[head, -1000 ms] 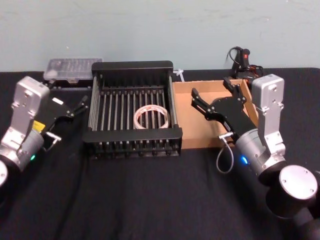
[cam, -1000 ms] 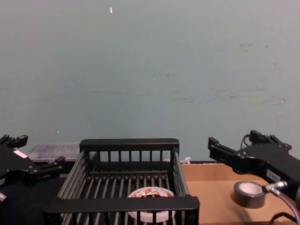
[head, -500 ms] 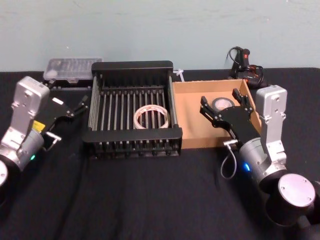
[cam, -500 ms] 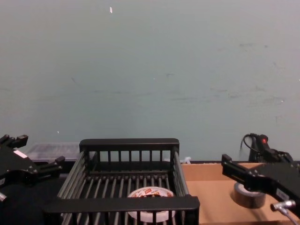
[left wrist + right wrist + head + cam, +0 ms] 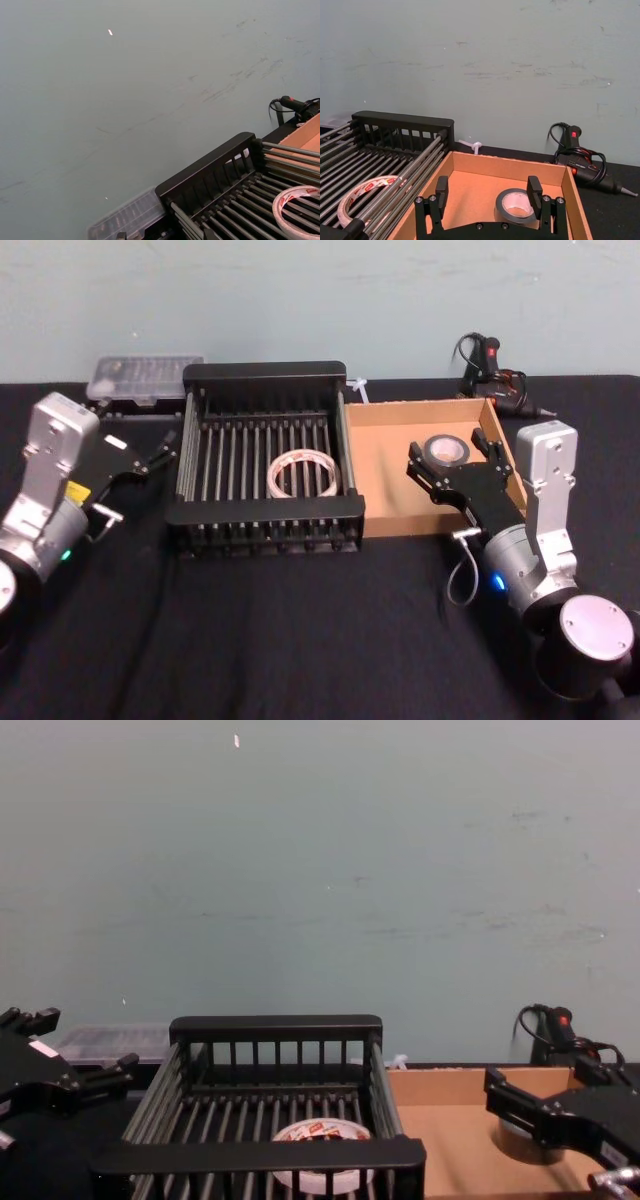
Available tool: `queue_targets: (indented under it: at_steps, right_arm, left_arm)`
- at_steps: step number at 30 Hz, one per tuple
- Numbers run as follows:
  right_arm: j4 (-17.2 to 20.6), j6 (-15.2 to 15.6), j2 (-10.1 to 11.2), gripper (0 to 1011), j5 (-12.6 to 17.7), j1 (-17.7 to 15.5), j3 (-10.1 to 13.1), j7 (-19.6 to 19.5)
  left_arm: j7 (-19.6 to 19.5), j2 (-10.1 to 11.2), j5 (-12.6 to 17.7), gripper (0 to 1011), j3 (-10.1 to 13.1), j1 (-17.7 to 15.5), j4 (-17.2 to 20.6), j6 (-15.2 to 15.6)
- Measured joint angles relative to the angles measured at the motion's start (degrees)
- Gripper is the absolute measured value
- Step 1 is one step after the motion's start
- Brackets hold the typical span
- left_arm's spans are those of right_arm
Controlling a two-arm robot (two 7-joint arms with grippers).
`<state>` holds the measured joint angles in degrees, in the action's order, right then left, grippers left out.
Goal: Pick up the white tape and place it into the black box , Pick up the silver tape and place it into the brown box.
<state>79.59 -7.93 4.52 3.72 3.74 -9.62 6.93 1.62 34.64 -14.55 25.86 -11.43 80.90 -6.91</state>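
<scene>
Two boxes sit side by side in front of me, each with a roll in it. My right gripper (image 5: 458, 462) hangs over the near right part of the brown box (image 5: 385, 465), fingers spread with nothing between them. The silver tape (image 5: 446, 450) lies flat on the tan floor just beyond those fingertips, toward the tray's far right corner; in the right wrist view it shows between the two pads (image 5: 535, 193), farther out and untouched. Left of that gripper, past the shared wall, is the black box (image 5: 263, 372), and the white tape (image 5: 301, 474) lies flat on its barred bottom near the front right.

My left gripper (image 5: 158, 452) is parked well to the left of the crate, above the black table (image 5: 300, 630), fingers parted and empty. A clear plastic case (image 5: 140, 375) lies beyond it, by the crate's far left corner. A glue gun (image 5: 580, 160) rests on the table behind the cardboard tray.
</scene>
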Motion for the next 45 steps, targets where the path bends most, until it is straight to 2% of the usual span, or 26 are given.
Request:
queue_targets:
  at_steps: [45]
  right_arm:
    - [0.0,0.1,0.0,1002,0.0,0.1,-0.2,-0.1]
  left_arm:
    - [0.0,0.0,0.0,1001,0.0,0.0,0.0,0.0]
